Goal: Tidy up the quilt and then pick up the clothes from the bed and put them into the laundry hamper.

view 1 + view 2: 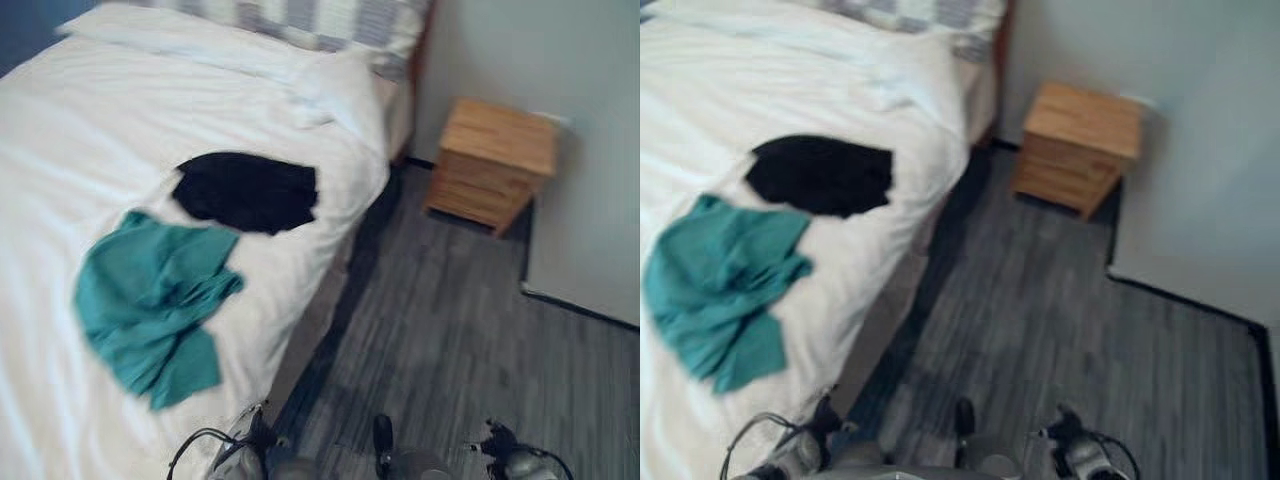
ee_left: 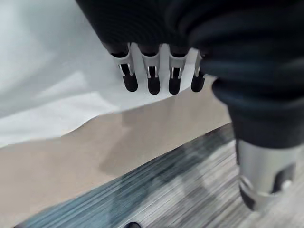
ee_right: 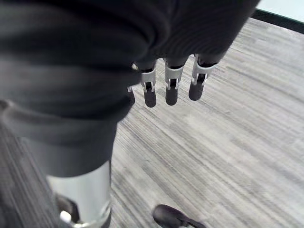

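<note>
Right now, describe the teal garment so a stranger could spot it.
Start at the white bed. The teal garment lies crumpled on the quilt near the bed's floor-side edge. Its neighbour, the black garment, lies closer to the pillows; only this one is teal.

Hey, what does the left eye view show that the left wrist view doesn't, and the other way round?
Left eye view: the black garment and the teal garment lying apart on the white quilt, with pillows at the head of the bed and a wooden nightstand by the wall.

Left wrist view: the left hand up close, fingers relaxed and holding nothing, above the beige bed side.

Both: the white quilt's edge and the grey wood-look floor.
</note>
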Controlling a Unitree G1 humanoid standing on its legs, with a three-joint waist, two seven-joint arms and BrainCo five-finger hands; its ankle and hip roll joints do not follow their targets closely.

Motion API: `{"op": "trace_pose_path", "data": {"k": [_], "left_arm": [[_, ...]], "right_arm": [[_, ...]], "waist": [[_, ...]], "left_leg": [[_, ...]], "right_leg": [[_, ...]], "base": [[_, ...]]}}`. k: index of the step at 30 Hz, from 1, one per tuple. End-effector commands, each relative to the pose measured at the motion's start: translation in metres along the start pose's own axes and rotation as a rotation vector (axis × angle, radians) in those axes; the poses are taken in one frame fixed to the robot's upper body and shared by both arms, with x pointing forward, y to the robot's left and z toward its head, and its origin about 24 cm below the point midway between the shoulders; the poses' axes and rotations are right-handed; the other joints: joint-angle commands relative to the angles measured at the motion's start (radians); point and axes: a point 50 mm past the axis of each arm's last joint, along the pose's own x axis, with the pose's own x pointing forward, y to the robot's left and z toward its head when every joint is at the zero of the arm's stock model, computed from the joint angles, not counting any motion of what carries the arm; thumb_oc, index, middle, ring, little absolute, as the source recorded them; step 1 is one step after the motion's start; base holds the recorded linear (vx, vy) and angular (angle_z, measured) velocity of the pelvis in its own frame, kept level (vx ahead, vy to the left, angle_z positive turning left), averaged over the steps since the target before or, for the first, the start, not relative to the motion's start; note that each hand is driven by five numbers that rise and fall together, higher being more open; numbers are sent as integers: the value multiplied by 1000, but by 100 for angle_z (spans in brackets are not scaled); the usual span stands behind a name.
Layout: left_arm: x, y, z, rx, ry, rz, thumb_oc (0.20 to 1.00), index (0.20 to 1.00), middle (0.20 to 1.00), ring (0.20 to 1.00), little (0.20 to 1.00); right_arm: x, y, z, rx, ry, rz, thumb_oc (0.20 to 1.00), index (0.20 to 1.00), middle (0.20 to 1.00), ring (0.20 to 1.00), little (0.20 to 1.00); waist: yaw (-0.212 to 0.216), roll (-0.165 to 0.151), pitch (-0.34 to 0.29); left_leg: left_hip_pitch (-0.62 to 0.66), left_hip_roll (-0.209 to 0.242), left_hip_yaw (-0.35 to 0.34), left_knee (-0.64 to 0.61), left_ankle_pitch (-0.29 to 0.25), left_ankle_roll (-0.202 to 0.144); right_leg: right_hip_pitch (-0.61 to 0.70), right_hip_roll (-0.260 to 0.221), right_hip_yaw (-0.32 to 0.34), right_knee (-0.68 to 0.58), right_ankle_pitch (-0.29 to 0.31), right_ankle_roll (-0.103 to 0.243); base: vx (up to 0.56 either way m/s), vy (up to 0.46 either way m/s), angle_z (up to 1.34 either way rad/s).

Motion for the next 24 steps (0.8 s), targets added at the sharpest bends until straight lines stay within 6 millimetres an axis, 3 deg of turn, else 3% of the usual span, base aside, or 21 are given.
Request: {"op": "trace_pose_path", "data": {"k": [1, 3, 4, 5, 6, 7, 8, 9, 10, 11, 14, 17, 19, 22, 24], "left_arm": [[7, 13, 18, -5, -48, 44, 1000, 1000, 1000, 1000, 1000], [7, 12, 15, -8, -32, 40, 1000, 1000, 1000, 1000, 1000], [7, 15, 12, -37, -9, 52, 1000, 1000, 1000, 1000, 1000], [7, 15, 12, -37, -9, 52, 1000, 1000, 1000, 1000, 1000], [8, 17, 12, -71, 5, 64, 1000, 1000, 1000, 1000, 1000], [8, 17, 11, -119, 19, 66, 1000, 1000, 1000, 1000, 1000], [8, 17, 11, -119, 19, 66, 1000, 1000, 1000, 1000, 1000], [8, 16, 11, -111, 19, 60, 1000, 1000, 1000, 1000, 1000], [8, 28, -18, -383, 144, 69, 1000, 1000, 1000, 1000, 1000], [7, 27, -21, -383, 158, 69, 1000, 1000, 1000, 1000, 1000], [7, 28, -25, -275, 162, 47, 1000, 1000, 1000, 1000, 1000], [3, 17, -33, -38, 156, -21, 1000, 1000, 1000, 1000, 1000], [2, 16, -36, -10, 160, -25, 1000, 1000, 1000, 1000, 1000], [-2, 13, -47, -43, 199, -28, 1000, 1000, 1000, 1000, 1000], [-5, 10, -51, -114, 225, -13, 1000, 1000, 1000, 1000, 1000]], "right_arm": [[-2, -2, -11, -80, 14, -10, 1000, 1000, 1000, 1000, 1000], [-3, 1, -14, -76, 18, -6, 1000, 1000, 1000, 1000, 1000], [-5, 2, -20, -27, 43, -12, 1000, 1000, 1000, 1000, 1000], [-5, 2, -20, -27, 44, -12, 1000, 1000, 1000, 1000, 1000], [-6, 0, -24, 65, 61, -41, 1000, 1000, 1000, 1000, 1000], [-6, -4, -28, 130, 85, -70, 1000, 1000, 1000, 1000, 1000], [-6, -4, -28, 130, 86, -71, 1000, 1000, 1000, 1000, 1000], [-8, -3, -36, 140, 113, -79, 1000, 1000, 1000, 1000, 1000], [-7, -38, -52, 414, 194, -187, 1000, 1000, 1000, 1000, 1000], [-6, -32, -47, 416, 182, -171, 1000, 1000, 1000, 1000, 1000], [-4, -13, -34, 349, 156, -96, 1000, 1000, 1000, 1000, 1000], [-2, -11, -22, 201, 104, -70, 1000, 1000, 1000, 1000, 1000], [-2, -9, -20, 178, 89, -60, 1000, 1000, 1000, 1000, 1000], [-2, -12, -15, 142, 46, -52, 1000, 1000, 1000, 1000, 1000], [-2, -17, -15, 87, 34, -45, 1000, 1000, 1000, 1000, 1000]], "waist": [[-2, 2, 38], [-9, -2, 21], [-20, 0, 24], [-20, 0, 24], [-40, 1, 31], [-58, 15, 32], [-59, 15, 32], [-65, 21, 31], [-79, 25, 20], [-78, 28, 17], [-82, 42, 8], [-77, 43, -8], [-75, 43, -10], [-67, 33, -6], [-42, 20, 28]], "left_leg": [[27, 12, 8, -71, 1, 34], [70, 37, 95, -143, 19, 51], [104, 48, 170, -193, 35, 59], [106, 48, 170, -196, 36, 59], [118, 49, 177, -228, 57, 64], [122, 55, 169, -253, 80, 68], [123, 55, 168, -254, 80, 68], [114, 53, 160, -257, 90, 71], [72, 119, 248, -375, 183, 20], [81, 131, 277, -375, 181, 15], [94, 137, 295, -375, 184, 10], [120, 134, 312, -375, 165, 13], [136, 139, 321, -375, 158, 9], [139, 151, 337, -293, 117, -3], [34, 183, 333, -3, 177, -35]], "right_leg": [[12, 27, -3, 29, -158, 136], [-25, 21, -4, 63, -124, 160], [-62, -6, -78, 117, -105, 199], [-62, -7, -77, 118, -106, 199], [-97, 1, -73, 168, -68, 227], [-115, -2, -69, 200, -89, 248], [-115, -3, -70, 202, -91, 248], [-103, -9, -65, 208, -108, 236], [-35, -105, -157, 163, -89, 233], [-39, -118, -195, 153, -87, 237], [-39, -104, -243, 114, -103, 214], [-6, -103, -243, 74, -124, 184], [2, -101, -241, 69, -127, 179], [26, -105, -243, 50, -135, 164], [67, -97, -245, 37, -155, 121]], "base": [[-29, 108, -218], [-81, 193, -158], [-80, 143, -106], [-118, 108, -166], [-161, 74, -150], [-161, 74, -110], [-147, 49, -18], [-114, 32, 10], [-73, 37, 3], [38, 24, 1], [149, -4, -16], [149, -61, -45], [140, -93, -20], [141, -158, -22], [120, -307, -9]]}}
